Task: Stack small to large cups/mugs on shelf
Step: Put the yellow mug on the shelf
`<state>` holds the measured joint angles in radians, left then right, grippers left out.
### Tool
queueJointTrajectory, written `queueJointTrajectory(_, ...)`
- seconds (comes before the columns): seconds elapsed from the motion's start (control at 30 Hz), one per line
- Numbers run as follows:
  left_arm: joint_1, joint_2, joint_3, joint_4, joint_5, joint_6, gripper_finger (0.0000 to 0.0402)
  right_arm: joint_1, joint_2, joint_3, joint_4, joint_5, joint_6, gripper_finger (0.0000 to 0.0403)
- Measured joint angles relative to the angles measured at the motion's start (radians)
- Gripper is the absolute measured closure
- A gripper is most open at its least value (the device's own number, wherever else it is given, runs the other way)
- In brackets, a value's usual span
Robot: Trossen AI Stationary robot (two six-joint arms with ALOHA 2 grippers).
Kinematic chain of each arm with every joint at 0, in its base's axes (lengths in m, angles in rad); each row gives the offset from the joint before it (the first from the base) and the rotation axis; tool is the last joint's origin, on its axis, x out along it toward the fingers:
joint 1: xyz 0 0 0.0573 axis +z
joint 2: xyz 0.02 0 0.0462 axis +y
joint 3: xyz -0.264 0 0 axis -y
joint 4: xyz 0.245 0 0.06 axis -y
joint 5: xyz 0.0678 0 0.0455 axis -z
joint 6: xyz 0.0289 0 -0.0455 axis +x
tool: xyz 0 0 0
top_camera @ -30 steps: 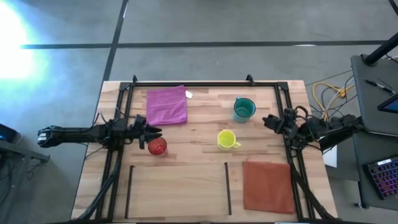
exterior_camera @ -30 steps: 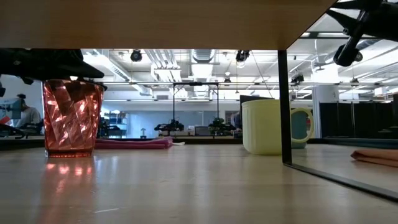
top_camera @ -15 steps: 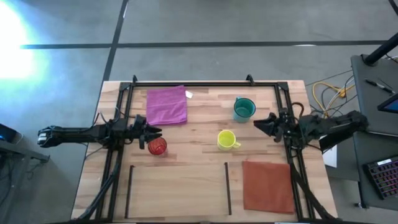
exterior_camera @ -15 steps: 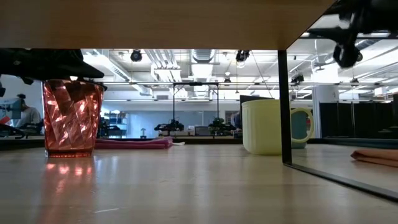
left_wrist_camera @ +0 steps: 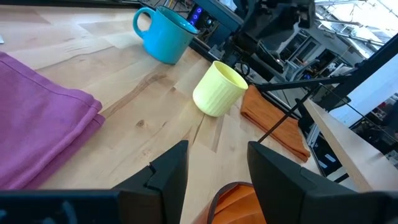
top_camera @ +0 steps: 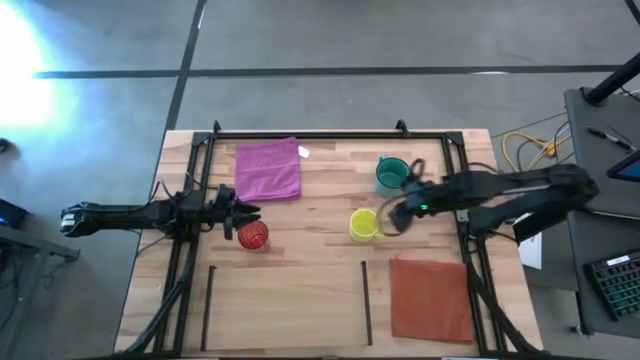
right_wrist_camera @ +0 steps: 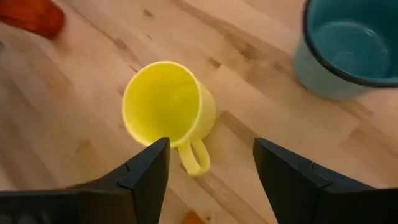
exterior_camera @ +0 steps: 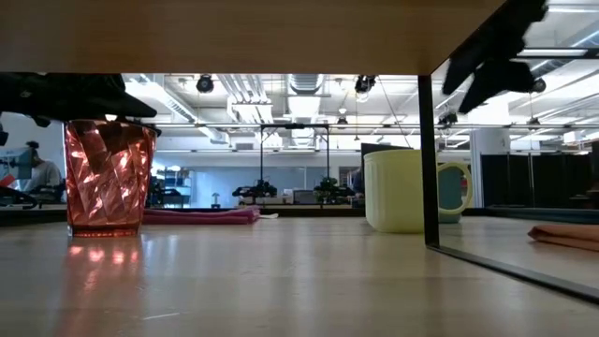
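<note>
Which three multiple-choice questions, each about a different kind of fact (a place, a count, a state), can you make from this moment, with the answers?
1. Where is the red cup?
A. at the left tool
B. on the pink cloth
C. inside the teal mug

2. How many cups have a handle?
A. one
B. two
C. three

3. How is the right tool now?
A. shut on the yellow mug
B. open above the yellow mug
C. holding the brown mat

Answers:
1 A: the cup stands just beside the left tool's tips.
2 B: the yellow mug and the teal mug.
3 B: its fingers stand apart and touch nothing.
</note>
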<state>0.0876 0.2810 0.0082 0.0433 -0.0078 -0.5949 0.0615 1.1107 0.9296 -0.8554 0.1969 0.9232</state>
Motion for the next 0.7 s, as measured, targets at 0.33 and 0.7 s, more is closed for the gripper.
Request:
queueJointTrajectory(0.33,0.000,0.000,0.000,0.000,0.000,0.000,0.0251,-0.089,0.389,0.218,-0.038,-0.096,-0.100,0.0179)
queueJointTrajectory(0.7,0.000,0.000,0.000,0.001,0.000,0.000,0.0251,-0.109,0.569,0.241,-0.073,-0.103,-0.106,0.0179)
